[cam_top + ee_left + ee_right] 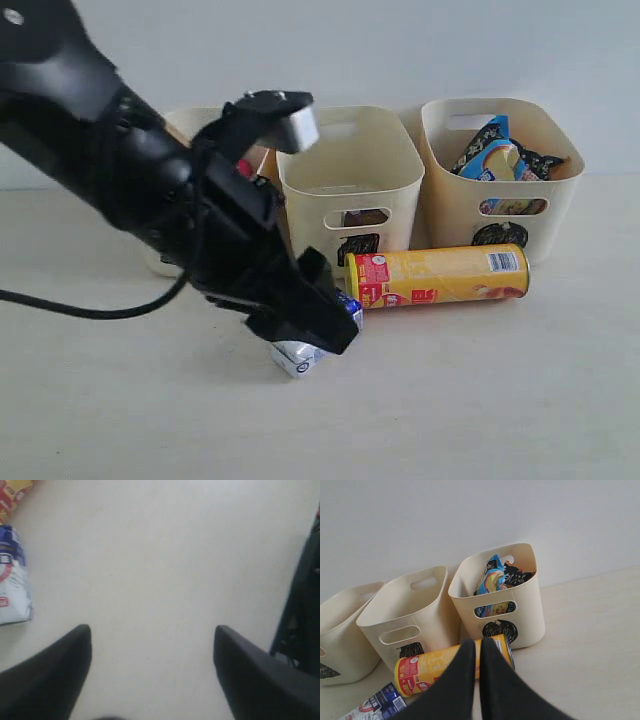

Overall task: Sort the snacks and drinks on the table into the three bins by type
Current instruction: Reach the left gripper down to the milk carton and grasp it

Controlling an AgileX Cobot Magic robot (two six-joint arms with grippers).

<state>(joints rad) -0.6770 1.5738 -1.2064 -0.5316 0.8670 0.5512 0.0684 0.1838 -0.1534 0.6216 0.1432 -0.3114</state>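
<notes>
Tabletop (pixel 480 400) — pale; bins (pixel 350 170) by wht wall (pixel 400 50)

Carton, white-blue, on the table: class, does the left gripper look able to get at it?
Probably yes. The left gripper is open well above the carton, with only open air between them; the yellow tube lies behind, out of the way.

Left claw (pixel 153 630) over the table (pixel 500 400): carton (pixel 297 358) well below it, chip tube (pixel 440 275) to its right, three bins (pixel 350 190) behind, packets (pixel 495 150) in the rightmost.
</notes>
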